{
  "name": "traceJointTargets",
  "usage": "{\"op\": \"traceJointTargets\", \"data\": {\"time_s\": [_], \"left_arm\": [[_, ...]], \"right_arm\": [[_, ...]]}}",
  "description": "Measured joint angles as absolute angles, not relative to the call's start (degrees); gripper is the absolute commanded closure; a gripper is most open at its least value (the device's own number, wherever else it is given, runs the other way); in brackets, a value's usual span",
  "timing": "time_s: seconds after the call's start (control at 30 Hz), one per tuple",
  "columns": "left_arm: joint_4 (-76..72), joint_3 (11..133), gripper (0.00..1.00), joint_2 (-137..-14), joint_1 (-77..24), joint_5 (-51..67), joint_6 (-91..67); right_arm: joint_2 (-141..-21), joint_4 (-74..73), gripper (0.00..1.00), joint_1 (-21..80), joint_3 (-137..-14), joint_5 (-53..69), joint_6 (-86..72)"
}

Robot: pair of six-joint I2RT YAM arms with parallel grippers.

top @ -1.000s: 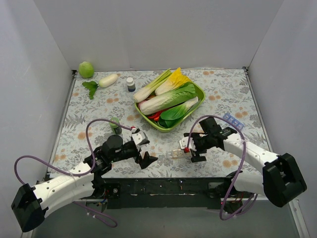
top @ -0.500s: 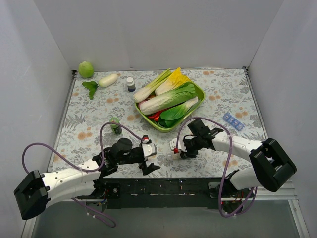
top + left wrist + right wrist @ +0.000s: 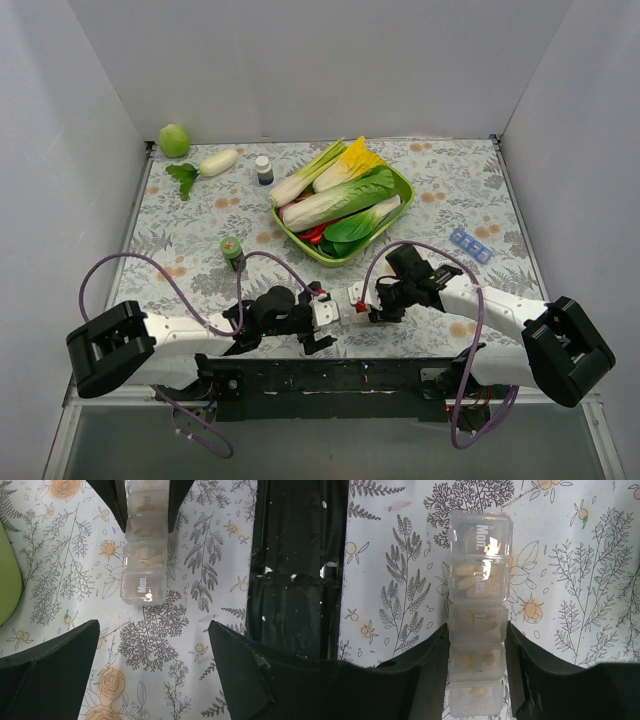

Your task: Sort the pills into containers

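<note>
The containers are one translucent strip of small square compartments lying on the flowered tablecloth. Yellowish pills show through the lids, which are marked with day names. My right gripper is shut on the strip, one finger pressed against each long side; the top view shows the right gripper low on the table near its front edge. My left gripper is open just short of the free end of the containers, with only tablecloth between its fingers. In the top view the left gripper faces the containers from the left.
A green bowl of vegetables stands behind the grippers. A blue pill organiser lies to the right, a green-capped bottle to the left. At the back are a white bottle, a white radish and a green fruit.
My right gripper has shut on the containers and shifted a little left. The left arm has swung right, bringing its open gripper up to the strip's free end.
</note>
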State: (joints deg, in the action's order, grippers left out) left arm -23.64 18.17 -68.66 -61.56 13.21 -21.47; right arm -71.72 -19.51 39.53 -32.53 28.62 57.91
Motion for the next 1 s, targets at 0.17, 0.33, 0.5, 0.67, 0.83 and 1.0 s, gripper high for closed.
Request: {"op": "traceJointTargets", "data": {"time_s": [0.17, 0.33, 0.5, 0.67, 0.83, 1.0], "left_arm": [[-29.2, 19.3, 0.12, -76.5, -63.1, 10.8, -20.2], [-33.1, 21.6, 0.24, -82.2, -64.3, 9.3, -19.8], [-34.8, 24.1, 0.4, -85.8, -65.1, 8.4, -19.9], [-35.6, 24.2, 0.52, -87.0, -65.4, 8.3, -20.1], [-35.7, 24.2, 0.43, -87.0, -65.4, 8.3, -20.4], [-36.7, 24.1, 0.39, -87.0, -65.5, 8.4, -21.0]], "right_arm": [[-70.7, -19.5, 0.89, 39.6, -32.2, 28.7, 57.1], [-70.1, -19.4, 0.91, 39.9, -31.2, 28.7, 56.8], [-69.6, -19.3, 0.92, 39.8, -30.5, 29.3, 56.6], [-69.5, -19.6, 0.93, 39.6, -30.1, 29.3, 56.4], [-69.3, -19.6, 0.94, 39.6, -30.1, 29.3, 56.3], [-69.1, -19.5, 0.95, 39.6, -30.1, 30.2, 55.5]]}}
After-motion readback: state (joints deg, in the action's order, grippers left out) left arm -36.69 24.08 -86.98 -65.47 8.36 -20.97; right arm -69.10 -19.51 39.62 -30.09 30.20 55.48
